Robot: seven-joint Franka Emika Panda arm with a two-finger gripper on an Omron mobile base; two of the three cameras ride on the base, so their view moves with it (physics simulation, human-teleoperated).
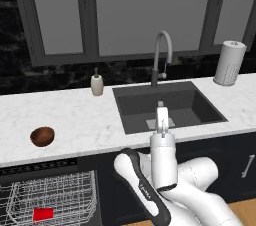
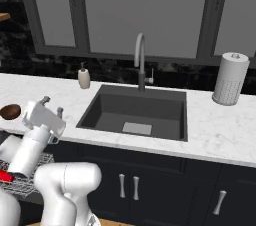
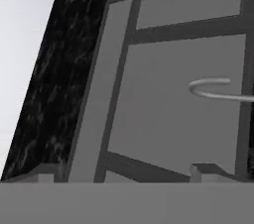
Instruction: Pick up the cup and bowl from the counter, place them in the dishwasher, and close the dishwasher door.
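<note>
Reddish-brown wood-look bowl [image 1: 42, 136] sits on the white marble counter [image 1: 85, 120], well off to the left of the gripper [image 1: 161, 115] as seen in the left base view, nothing touching it; in the right base view the bowl [image 2: 10, 112] peeks out just left of the hand, gripper [image 2: 52, 105] tilted up beside it. Jaws released, spread wide, nothing between them. Red cup [image 1: 43, 214] lies in the white wire rack of the dishwasher [image 1: 50, 197], below the counter edge & lower-left of the jaws, well apart from them; dishwasher is open w/ the rack on show, vented dark strip along its top. Can't make out the dishwasher door itself. No readable writing or brand anywhere; the dark marks on the arm are too small to read. Around: dark inset sink [image 1: 170, 106] directly ahead of the jaws, grey curved faucet [image 1: 161, 57] behind it, beige soap dispenser [image 1: 97, 83] ahead-left near the back wall, white paper towel roll [image 1: 230, 63] far right. Hand view looks up at the grey window frames [image 3: 119, 69] & black marbled wall, faucet arc [image 3: 213, 89] off to one side. Nothing stands between jaws and bowl, just bare counter.
</note>
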